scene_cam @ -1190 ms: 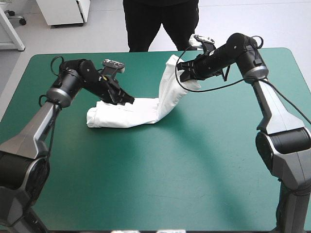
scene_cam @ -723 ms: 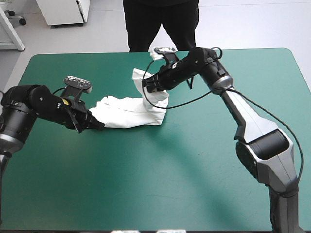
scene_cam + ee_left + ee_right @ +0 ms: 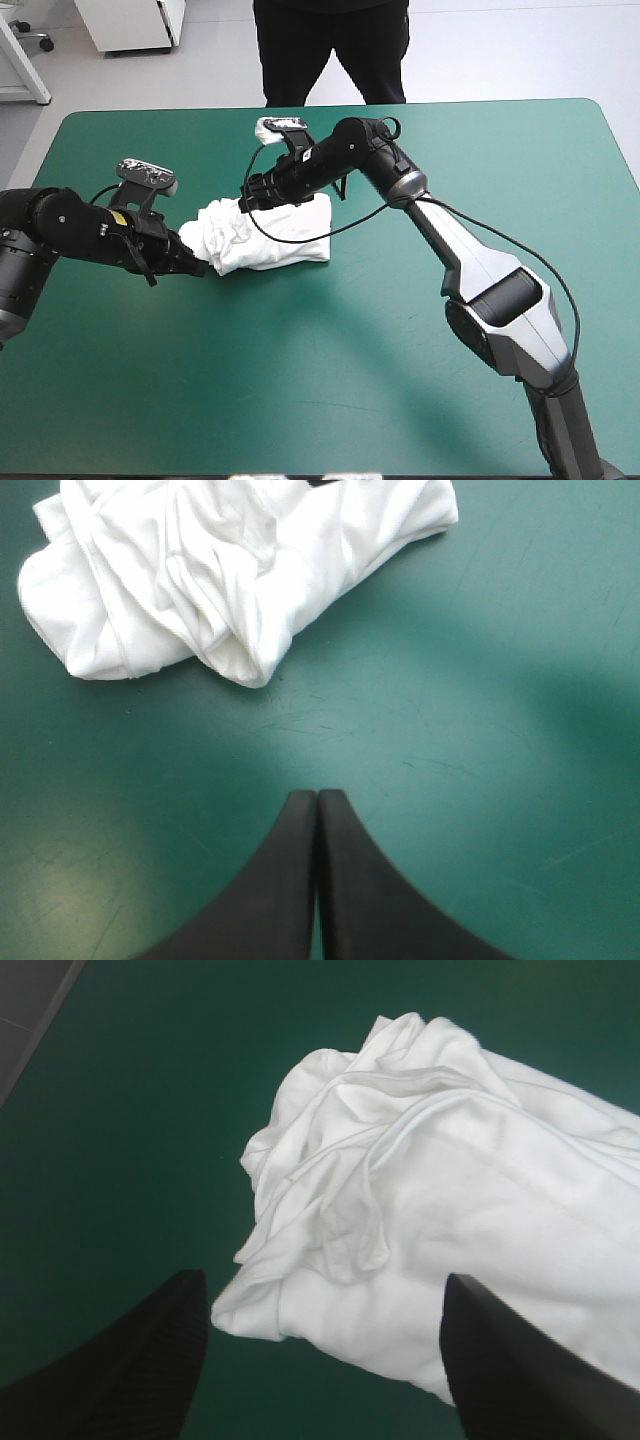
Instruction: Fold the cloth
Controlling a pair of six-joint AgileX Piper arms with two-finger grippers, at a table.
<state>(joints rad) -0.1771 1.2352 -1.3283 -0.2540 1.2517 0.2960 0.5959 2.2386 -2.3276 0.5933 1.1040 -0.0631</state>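
T-shirt (image 3: 262, 232): folded bundle lies left of centre on teal-green cover (image 3: 400, 330) | left gripper (image 3: 317, 798): fingers pressed together, empty, just beside bundle | right gripper (image 3: 322, 1278): fingers spread wide, held over bundle's far edge, which is partly hidden

Seen from above, the robot's right arm (image 3: 470, 250) rises from the frame's lower right in smooth silver-grey shells. A rounded black joint (image 3: 505, 297) and a silver collar (image 3: 405, 186) break the run, and beyond the collar the arm is matt black toward the upper centre. The left arm (image 3: 60, 225), at the left edge, shows only bulky black housings, one bearing a small yellow mark (image 3: 120, 213). The left gripper (image 3: 317, 796) ends in two plain black fingers (image 3: 285, 890), curved like fins. The right gripper (image 3: 325, 1282) has black fingers (image 3: 130, 1360) with a faint woven grain.
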